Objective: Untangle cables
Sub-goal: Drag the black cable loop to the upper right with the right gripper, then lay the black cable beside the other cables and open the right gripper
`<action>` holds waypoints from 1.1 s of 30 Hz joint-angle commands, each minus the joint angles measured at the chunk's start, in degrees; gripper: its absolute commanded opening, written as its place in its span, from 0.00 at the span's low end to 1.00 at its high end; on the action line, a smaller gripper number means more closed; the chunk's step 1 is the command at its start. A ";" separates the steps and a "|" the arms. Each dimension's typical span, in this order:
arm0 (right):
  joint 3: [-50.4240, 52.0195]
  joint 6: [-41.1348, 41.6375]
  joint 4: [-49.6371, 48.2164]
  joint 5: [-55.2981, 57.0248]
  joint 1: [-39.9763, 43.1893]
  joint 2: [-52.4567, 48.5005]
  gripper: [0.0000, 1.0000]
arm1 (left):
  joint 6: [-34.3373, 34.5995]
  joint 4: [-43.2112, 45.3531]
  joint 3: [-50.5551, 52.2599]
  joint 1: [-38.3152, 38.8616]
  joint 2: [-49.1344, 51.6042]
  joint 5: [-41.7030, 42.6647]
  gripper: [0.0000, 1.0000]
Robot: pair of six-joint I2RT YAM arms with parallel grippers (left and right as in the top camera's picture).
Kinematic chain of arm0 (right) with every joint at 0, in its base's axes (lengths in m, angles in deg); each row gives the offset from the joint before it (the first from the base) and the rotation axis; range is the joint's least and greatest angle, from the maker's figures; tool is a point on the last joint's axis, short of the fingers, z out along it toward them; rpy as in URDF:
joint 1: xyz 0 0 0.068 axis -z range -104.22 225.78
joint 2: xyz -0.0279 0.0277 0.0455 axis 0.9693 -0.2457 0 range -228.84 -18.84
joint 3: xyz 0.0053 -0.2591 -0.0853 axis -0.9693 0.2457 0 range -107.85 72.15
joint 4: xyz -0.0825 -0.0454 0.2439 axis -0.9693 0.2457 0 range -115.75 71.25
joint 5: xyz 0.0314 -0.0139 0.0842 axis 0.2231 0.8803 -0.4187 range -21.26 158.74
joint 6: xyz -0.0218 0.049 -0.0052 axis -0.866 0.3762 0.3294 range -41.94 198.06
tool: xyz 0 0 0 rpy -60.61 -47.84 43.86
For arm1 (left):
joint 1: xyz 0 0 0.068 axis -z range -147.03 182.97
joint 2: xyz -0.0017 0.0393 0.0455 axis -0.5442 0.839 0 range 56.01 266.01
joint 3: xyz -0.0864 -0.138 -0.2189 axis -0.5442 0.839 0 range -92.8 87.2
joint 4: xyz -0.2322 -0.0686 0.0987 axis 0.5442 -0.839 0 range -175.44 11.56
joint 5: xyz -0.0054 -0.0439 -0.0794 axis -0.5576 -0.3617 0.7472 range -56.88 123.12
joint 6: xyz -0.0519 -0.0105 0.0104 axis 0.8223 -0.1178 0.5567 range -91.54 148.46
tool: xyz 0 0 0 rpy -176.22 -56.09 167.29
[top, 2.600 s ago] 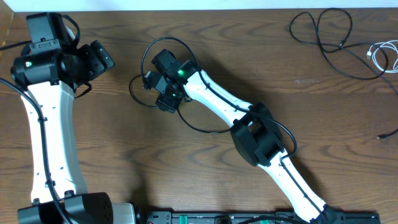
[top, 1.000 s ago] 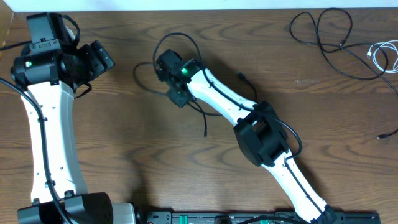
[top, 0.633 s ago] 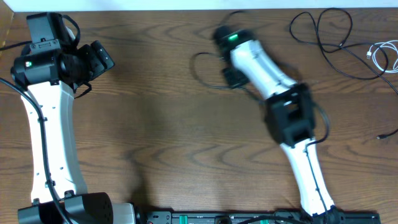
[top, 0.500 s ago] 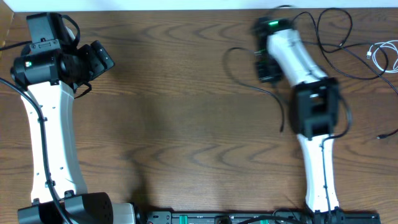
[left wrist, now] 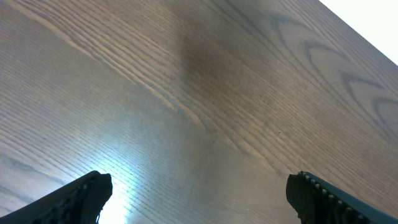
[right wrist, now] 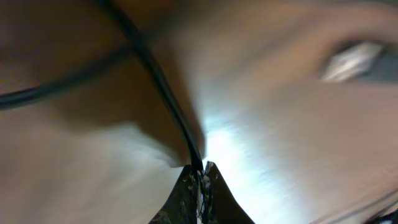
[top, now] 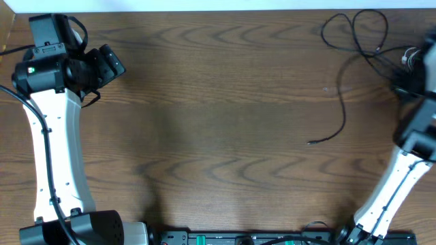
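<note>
The left fingers (left wrist: 87, 193) are spread wide over the bare wooden surface (left wrist: 205, 93) and hold nothing. At the far right edge, the right fingers (right wrist: 186, 190) are pinched closed on a thin black cable (right wrist: 158, 87), whose free end trails across the surface.

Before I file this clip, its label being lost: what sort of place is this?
Likely a robotics lab bench: two white robot arms at a wood-grain table, a thin black cable trailing across it.

Left tool (left wrist: 199, 190) spread; right tool (right wrist: 200, 176) pinched.
</note>
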 commanded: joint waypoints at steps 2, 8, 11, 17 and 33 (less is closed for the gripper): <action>-0.76 0.96 -3.78 0.68 6.71 -0.24 0.01 | -0.52 -0.28 -0.07 -0.17 0.57 -0.31 0.96; -5.62 0.96 -4.61 -5.99 12.63 -0.24 0.01 | -0.52 -0.20 -0.07 -0.17 0.57 -0.31 0.96; -13.14 -0.24 -1.92 -10.51 13.22 -0.22 0.09 | -0.52 0.35 -0.07 -0.17 0.57 0.07 0.96; -32.02 -5.11 10.62 -21.31 10.12 -0.22 0.62 | -0.55 1.40 -0.07 -0.17 0.57 3.10 0.96; -13.70 -4.90 16.70 -10.34 -5.90 -0.37 0.61 | -0.57 1.44 -0.07 -0.17 0.57 3.08 0.96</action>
